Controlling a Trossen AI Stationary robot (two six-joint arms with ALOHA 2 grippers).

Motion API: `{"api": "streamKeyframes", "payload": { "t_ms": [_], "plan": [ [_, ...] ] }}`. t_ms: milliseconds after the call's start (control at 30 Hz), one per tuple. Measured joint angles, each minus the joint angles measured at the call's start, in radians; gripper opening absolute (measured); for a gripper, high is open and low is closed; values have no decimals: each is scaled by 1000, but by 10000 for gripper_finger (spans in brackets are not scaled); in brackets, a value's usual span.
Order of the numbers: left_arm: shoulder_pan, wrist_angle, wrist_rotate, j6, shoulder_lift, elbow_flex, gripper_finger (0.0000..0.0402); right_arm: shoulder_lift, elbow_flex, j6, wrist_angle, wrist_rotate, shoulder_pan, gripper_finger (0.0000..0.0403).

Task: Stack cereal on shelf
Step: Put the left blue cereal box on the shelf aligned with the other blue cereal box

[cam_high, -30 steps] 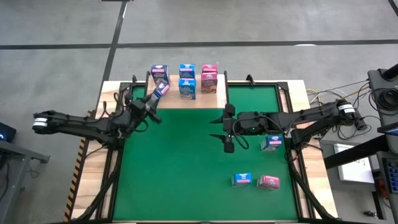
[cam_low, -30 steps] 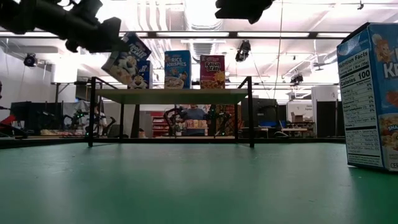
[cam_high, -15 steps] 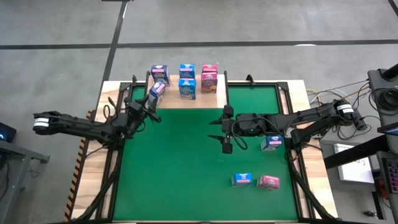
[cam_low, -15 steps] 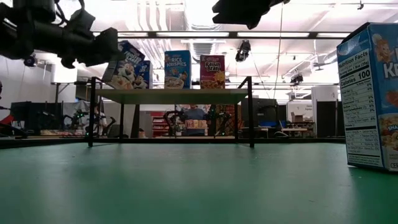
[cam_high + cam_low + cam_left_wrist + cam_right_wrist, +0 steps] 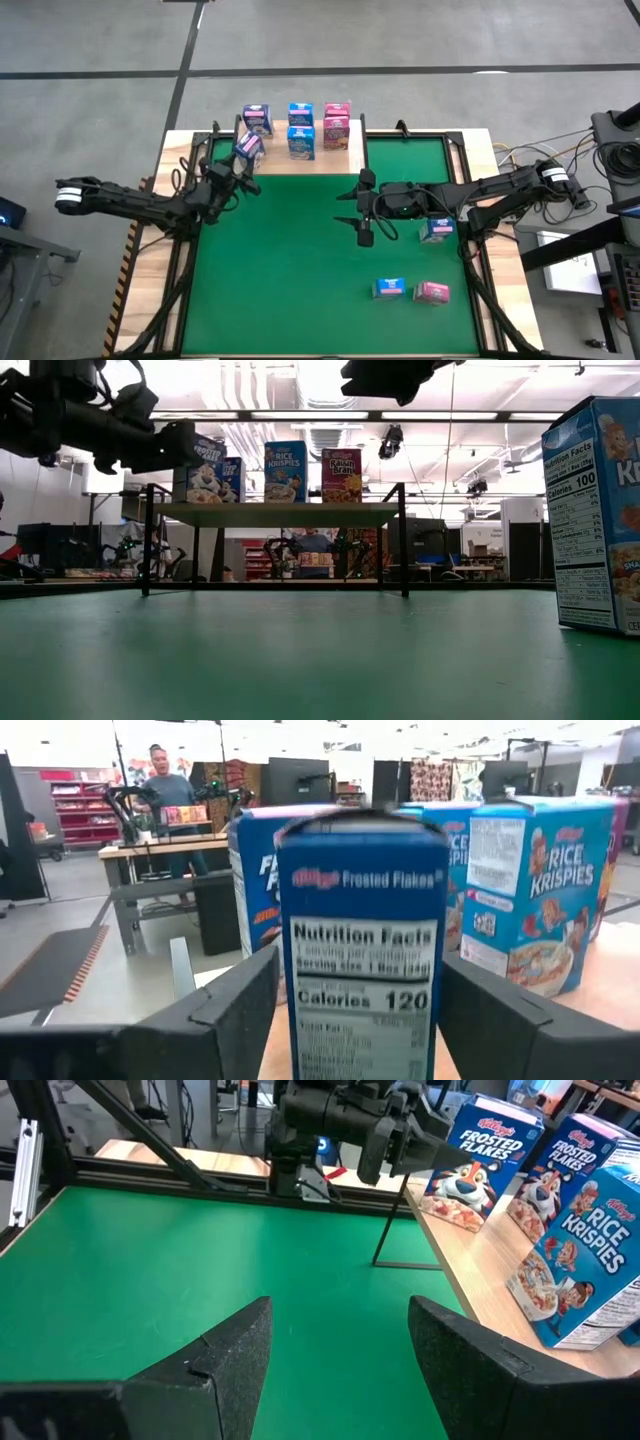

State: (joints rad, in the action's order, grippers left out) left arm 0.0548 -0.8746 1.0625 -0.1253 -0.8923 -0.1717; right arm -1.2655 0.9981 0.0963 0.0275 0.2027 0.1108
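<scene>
The small blue-and-white Frosted Flakes cereal box (image 5: 247, 149) sat upright on the front-left part of the wide light-wood shelf on thin black legs (image 5: 345, 160), at about 11 o'clock on the green mat (image 5: 300, 270). My left pincer (image 5: 355, 1020) was opening around it: in the left wrist view the nutrition panel filled the gap between my 2 dark fingers (image 5: 230, 1010), each finger at a side of the box. Whether its base already bore fully on the board I could not tell, though the low view showed it level with the others.

Around it, 5 more small cardboard boxes stood on the shelf: a white-purple Frosted Flakes box (image 5: 256, 119) just behind mine, 2 blue Rice Krispies boxes (image 5: 301, 143) in the middle, and 2 magenta Raisin Bran boxes (image 5: 336, 131) toward the right end.

I judged the task roughly two-thirds done. 3 boxes were left on the mat: a blue one (image 5: 436, 230) at 3 o'clock, close beside my right arm, and a blue one (image 5: 388, 288) and a pink one (image 5: 432, 292) lying side by side at 5 o'clock.

My right pincer (image 5: 362, 210) hung above the mat's middle, fingers spread wide and carrying nothing.

The step in hand, as I read it, was to let this box go and draw clear without tipping it.
</scene>
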Motion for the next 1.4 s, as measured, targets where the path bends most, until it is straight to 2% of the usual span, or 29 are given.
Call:
{"api": "streamKeyframes", "payload": {
  "t_ms": [267, 500, 600, 800, 967, 1100, 1200, 1267, 1400],
  "plan": [
    [-59, 11, 17, -70, 30, -55, 242, 0, 0, 9, 0, 0, 0, 224],
    [-148, 92, 242, -190, 40, -147, 242, 17, 0, 85, -2, 1, 0, 224],
    [-195, 144, 304, -210, 39, -194, 242, 39, 0, 140, -3, 8, -4, 224],
    [-305, 292, 308, -206, 12, -328, 242, 76, -4, 186, -5, 8, -4, 224],
    [-370, 436, 308, -184, -40, -494, 243, 86, -56, 194, 13, 8, -5, 224],
    [-373, 712, 307, -91, -88, -664, 243, 87, -86, 216, 20, 8, -5, 224],
    [-360, 1049, 258, 82, -122, -812, 243, 91, -87, 227, 22, 8, -5, 224],
    [-337, 1303, 147, 249, -144, -928, 243, 98, -87, 227, 5, 8, -5, 224],
    [-238, 1809, -158, 589, -201, -1174, 243, 112, -94, 219, -34, 8, -7, 224]
  ]
}}
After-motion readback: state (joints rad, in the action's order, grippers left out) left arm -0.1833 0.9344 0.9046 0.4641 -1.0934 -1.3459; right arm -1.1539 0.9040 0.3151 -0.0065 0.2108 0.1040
